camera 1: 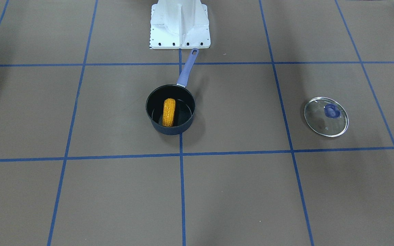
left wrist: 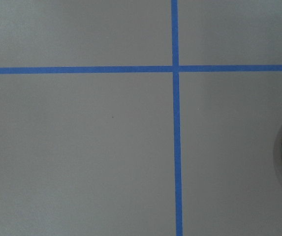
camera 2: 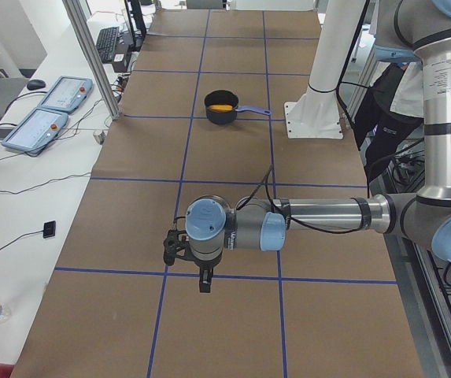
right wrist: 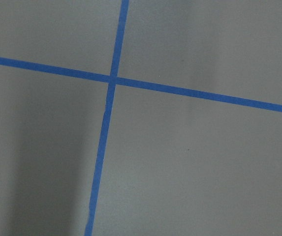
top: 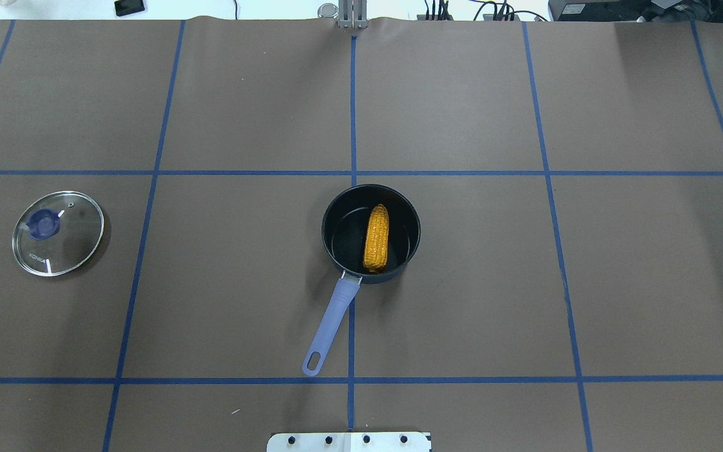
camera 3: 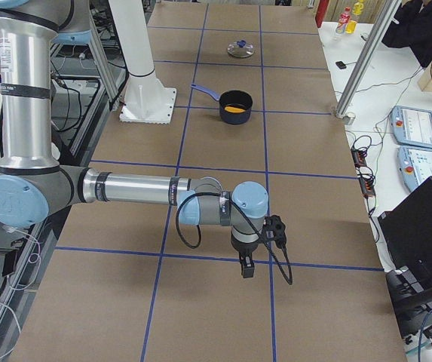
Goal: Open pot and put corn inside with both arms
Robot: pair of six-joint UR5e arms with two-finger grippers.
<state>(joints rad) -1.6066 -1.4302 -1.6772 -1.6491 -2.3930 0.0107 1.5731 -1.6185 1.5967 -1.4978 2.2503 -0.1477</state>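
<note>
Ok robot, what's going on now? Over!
Both far from pot: left hand, right hand, open or shut unclear. The corn lies inside. The lid off, lying aside. Nothing blocking.

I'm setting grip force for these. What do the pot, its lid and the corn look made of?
The pot: dark, slightly glossy, probably coated metal; its lavender handle looks like matte plastic. The lid: clear glass, with the table showing through it. The corn: orange-yellow, evenly textured, likely moulded plastic or rubber.
</note>
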